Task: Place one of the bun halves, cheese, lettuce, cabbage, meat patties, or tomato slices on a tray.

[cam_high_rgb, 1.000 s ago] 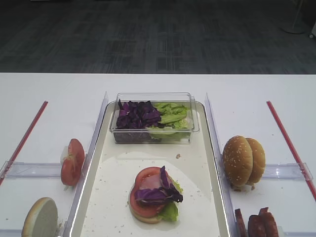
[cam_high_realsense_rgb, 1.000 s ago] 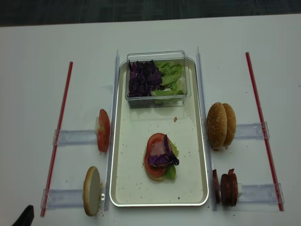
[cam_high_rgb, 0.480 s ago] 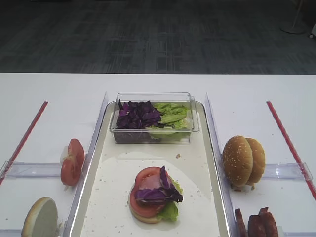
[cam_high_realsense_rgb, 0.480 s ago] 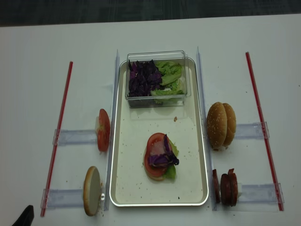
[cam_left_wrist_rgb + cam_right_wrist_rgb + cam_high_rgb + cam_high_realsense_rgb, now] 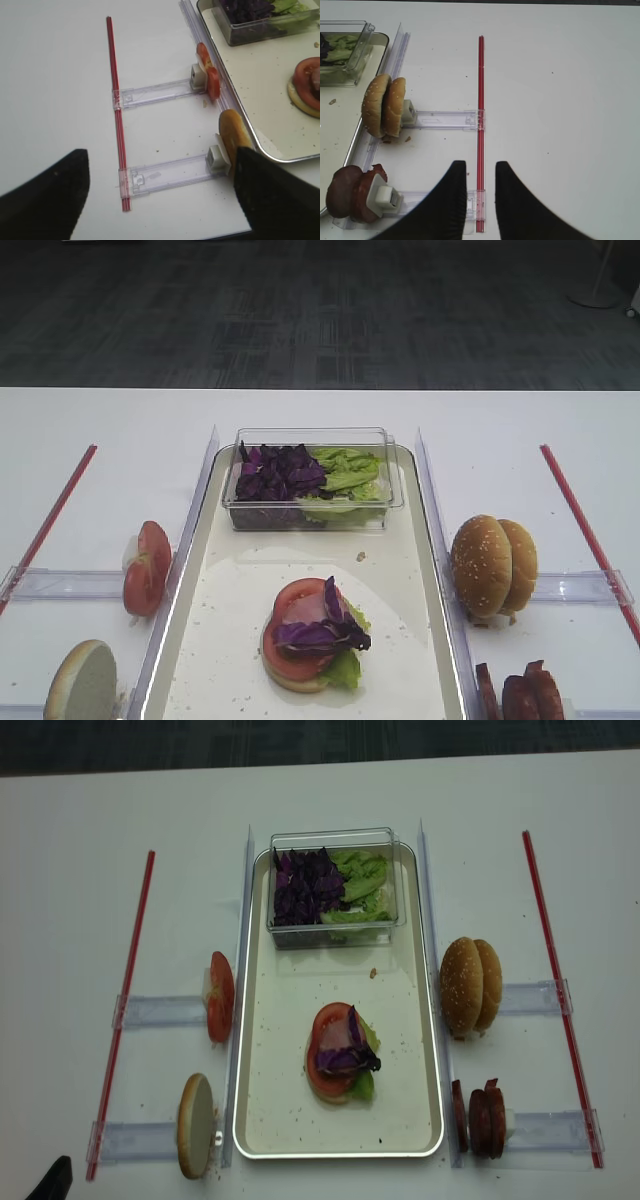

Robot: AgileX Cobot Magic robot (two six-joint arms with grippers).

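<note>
Grippers first: left gripper (image 5: 160, 200) has its two dark fingers spread wide with nothing between them, hanging over the near left table edge beside the pale-faced bun half (image 5: 234, 140) standing on edge in its clear holder (image 5: 170, 175); right gripper (image 5: 480, 200) is empty too, fingers parted by a narrow gap, above the red strip (image 5: 480, 125) on the right side. Tray (image 5: 262, 1120) sits in the middle between them and carries a stack (image 5: 343, 1054): bun base, lettuce, tomato slice, a pink slice, purple cabbage on top. Spare tomato slices (image 5: 219, 996) stand left of the tray, sesame bun halves (image 5: 472, 985) and dark meat patties (image 5: 480, 1118) to its right, clear box (image 5: 334, 885) of cabbage and lettuce at the far end. Likely next piece is a patty or a sesame top, can't tell which; either way, close across the flat faces of the outermost upright piece, lift it straight clear of the holder clip, then lower it centred so the loose cabbage isn't dragged off. Wrist views show the finger gaps and the holder clips; overhead realsense view shows the full layout but only a dark tip at the bottom-left corner, and the other high view shows no gripper.
</note>
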